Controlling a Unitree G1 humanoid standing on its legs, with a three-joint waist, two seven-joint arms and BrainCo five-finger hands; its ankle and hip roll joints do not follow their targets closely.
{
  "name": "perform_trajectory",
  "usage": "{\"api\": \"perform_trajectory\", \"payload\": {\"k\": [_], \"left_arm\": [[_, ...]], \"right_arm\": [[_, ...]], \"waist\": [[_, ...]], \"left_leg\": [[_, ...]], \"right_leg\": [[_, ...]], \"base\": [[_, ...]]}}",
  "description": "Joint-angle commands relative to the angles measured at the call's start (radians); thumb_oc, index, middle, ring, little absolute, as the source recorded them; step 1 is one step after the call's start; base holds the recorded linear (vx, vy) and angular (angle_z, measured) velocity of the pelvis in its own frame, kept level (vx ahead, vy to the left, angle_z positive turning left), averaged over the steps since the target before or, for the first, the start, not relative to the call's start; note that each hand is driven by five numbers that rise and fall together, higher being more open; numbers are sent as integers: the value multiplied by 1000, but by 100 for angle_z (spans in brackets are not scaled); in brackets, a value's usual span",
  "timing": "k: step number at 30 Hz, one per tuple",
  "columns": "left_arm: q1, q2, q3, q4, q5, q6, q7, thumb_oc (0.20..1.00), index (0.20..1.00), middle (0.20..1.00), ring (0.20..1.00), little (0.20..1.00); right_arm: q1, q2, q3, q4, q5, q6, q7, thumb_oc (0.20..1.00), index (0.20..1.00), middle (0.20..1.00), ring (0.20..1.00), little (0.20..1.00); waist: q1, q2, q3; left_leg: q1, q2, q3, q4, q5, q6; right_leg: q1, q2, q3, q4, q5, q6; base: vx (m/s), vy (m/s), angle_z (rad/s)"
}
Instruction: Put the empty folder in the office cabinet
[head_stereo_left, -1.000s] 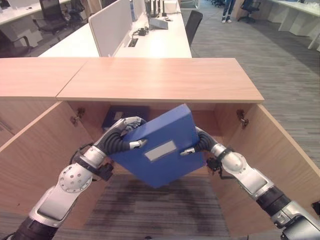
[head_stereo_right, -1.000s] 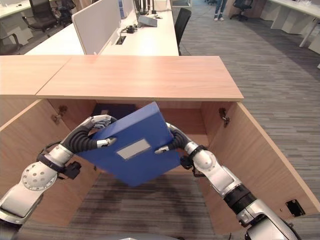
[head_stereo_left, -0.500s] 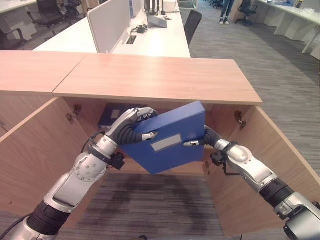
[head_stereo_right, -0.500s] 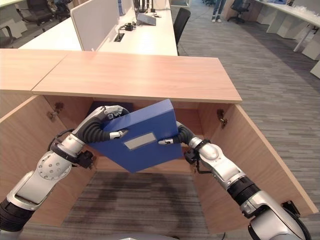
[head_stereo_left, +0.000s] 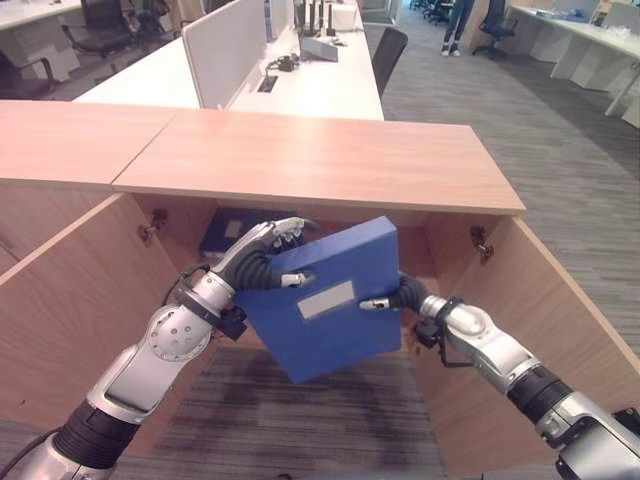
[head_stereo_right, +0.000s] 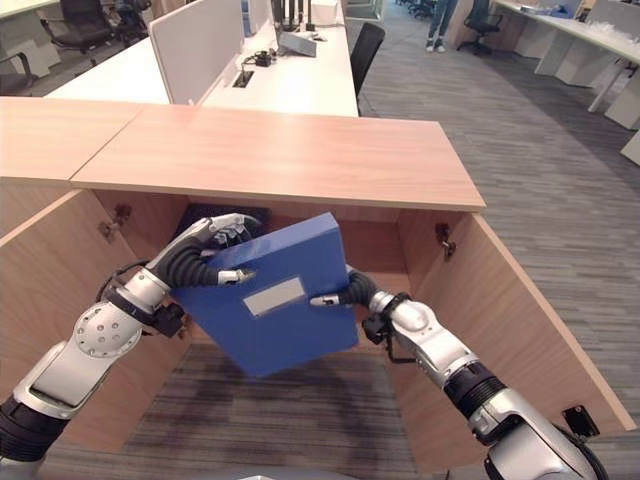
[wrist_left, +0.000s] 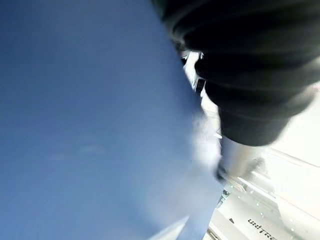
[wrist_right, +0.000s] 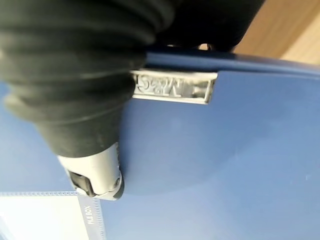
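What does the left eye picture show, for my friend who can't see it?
Two robot hands, left robot hand and right robot hand, hold a tilted blue folder in front of an open wooden cabinet. Office desks stand behind it.

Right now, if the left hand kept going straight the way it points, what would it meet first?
The left hand, curled on the blue folder, points into the open cabinet. Next in line looks like the dark blue binder lying inside, though depth is hard to judge.

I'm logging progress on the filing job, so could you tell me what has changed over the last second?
Both hands, left hand and right hand, stayed on the blue folder as the right one tightened and the left one loosened, lifted it toward the cabinet opening, then eased it back a little. It stays tilted, still outside.
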Motion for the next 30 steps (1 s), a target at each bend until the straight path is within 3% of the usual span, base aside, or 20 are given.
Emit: {"api": "perform_trajectory", "payload": {"k": [1,7,11,16,21,22,23,24,25,26,28,30], "left_arm": [[-58,-119,-42,-58,-103,-102,-16,1000,1000,1000,1000,1000],[175,-161,24,101,-218,-11,-116,1000,1000,1000,1000,1000],[281,-178,87,167,-247,15,-139,1000,1000,1000,1000,1000],[386,-284,171,359,-235,59,-80,1000,1000,1000,1000,1000],[379,-329,171,555,-196,92,-33,1000,1000,1000,1000,1000],[364,-360,166,651,-295,122,-16,1000,1000,1000,1000,1000],[361,-360,165,653,-296,121,-16,1000,1000,1000,1000,1000],[356,-373,172,690,-323,130,2,1000,1000,1000,1000,1000],[364,-379,182,697,-318,134,24,1000,1000,1000,1000,1000],[364,-379,182,698,-318,134,24,1000,1000,1000,1000,1000],[363,-393,189,719,-349,132,41,1000,1000,1000,1000,1000],[373,-398,198,727,-366,137,50,1000,1000,1000,1000,1000]], "right_arm": [[13,126,130,-4,-22,6,92,200,200,200,200,200],[160,111,25,67,-56,25,94,200,200,200,200,200],[236,94,-43,59,-77,37,102,200,200,200,200,200],[323,129,-148,99,-79,47,67,200,200,200,200,200],[327,169,-193,142,-68,57,16,200,200,200,200,200],[309,185,-204,163,-46,57,-13,200,200,200,200,200],[308,185,-204,163,-46,57,-13,200,200,200,200,200],[306,191,-206,164,-46,59,-24,200,200,200,200,200],[303,194,-204,161,-40,72,-32,200,200,200,200,200],[303,193,-204,161,-40,72,-32,200,200,200,200,200],[301,194,-208,148,-17,74,-45,200,200,200,200,200],[304,194,-206,137,-13,77,-51,200,200,200,200,200]], "waist": [[11,-5,-6],[8,-3,6],[5,-1,9],[10,-1,21],[13,1,34],[16,-7,71],[14,-7,68],[17,-5,86],[32,-3,116],[31,-1,113],[42,-4,121],[53,-3,124]], "left_leg": [[16,-21,-41,2,-104,-2],[7,-18,-46,2,-97,-3],[1,-16,-55,2,-93,-5],[-16,-7,-81,2,-81,-9],[-20,20,-86,10,-60,-16],[-97,28,-65,173,-82,-19],[-112,29,-67,191,-90,-19],[-166,39,-61,290,-72,-20],[-283,61,-65,498,16,1],[-290,62,-67,505,13,0],[-389,64,-55,640,65,24],[-449,67,-46,617,66,26]], "right_leg": [[5,55,-37,7,-53,-7],[2,57,-48,7,-55,-10],[-2,58,-56,7,-57,-11],[-7,67,-74,7,-64,-21],[-7,83,-64,7,-76,-39],[-6,78,-49,21,-82,-58],[-12,79,-50,23,-83,-58],[-15,80,-44,38,-92,-71],[-12,92,-36,56,-108,-100],[-16,94,-38,57,-108,-100],[-12,105,-35,56,-118,-117],[2,107,-25,48,-128,-115]], "base": [[0,0,0],[-5,-18,3],[3,-42,5],[-1,-74,13],[-17,-109,15],[-103,-81,4],[-138,-130,0],[-73,-150,-1],[-69,-151,-4],[-26,-156,-15],[37,-105,-24],[91,-25,-16]]}}
